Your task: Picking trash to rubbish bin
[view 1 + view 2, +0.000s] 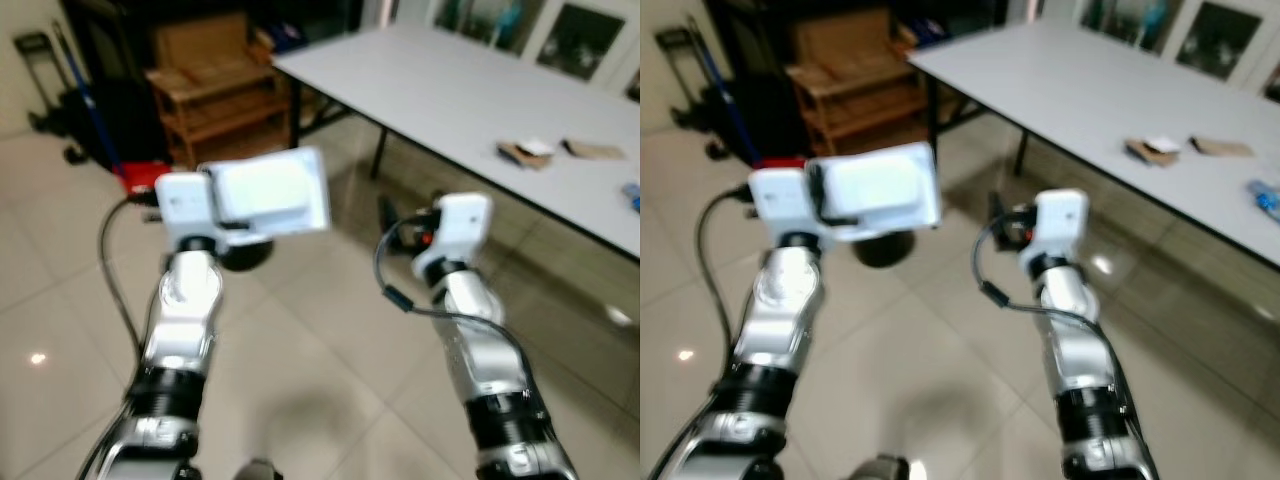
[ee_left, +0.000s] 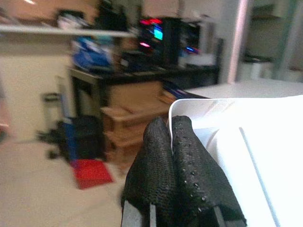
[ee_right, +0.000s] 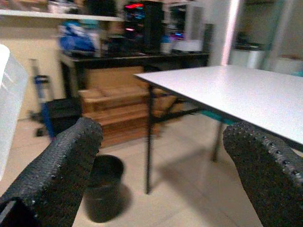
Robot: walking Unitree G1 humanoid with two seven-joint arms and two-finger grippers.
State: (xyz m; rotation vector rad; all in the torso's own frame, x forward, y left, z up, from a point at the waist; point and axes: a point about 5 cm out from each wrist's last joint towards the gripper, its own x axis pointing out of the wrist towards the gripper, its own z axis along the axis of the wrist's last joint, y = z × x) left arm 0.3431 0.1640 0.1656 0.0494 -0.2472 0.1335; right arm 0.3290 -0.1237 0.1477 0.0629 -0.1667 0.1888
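My left gripper (image 2: 171, 124) is shut on the edge of a white plastic container (image 1: 270, 195), held up in the air in front of me. The container (image 2: 246, 142) is flat and box-like, seen close in the left wrist view. On the tiled floor just beyond and below it stands a round black rubbish bin (image 3: 103, 187), partly hidden behind the container in the eye views (image 1: 885, 248). My right gripper (image 3: 163, 132) is raised to the right of the container, open, with nothing between its fingers (image 3: 71, 156).
A long white table (image 1: 450, 90) stretches along the right, with cardboard scraps (image 1: 527, 152) on it. A wooden shelf unit (image 1: 215, 90) and a red object (image 1: 140, 175) stand behind the bin. A hand trolley (image 1: 45, 80) leans at the far left.
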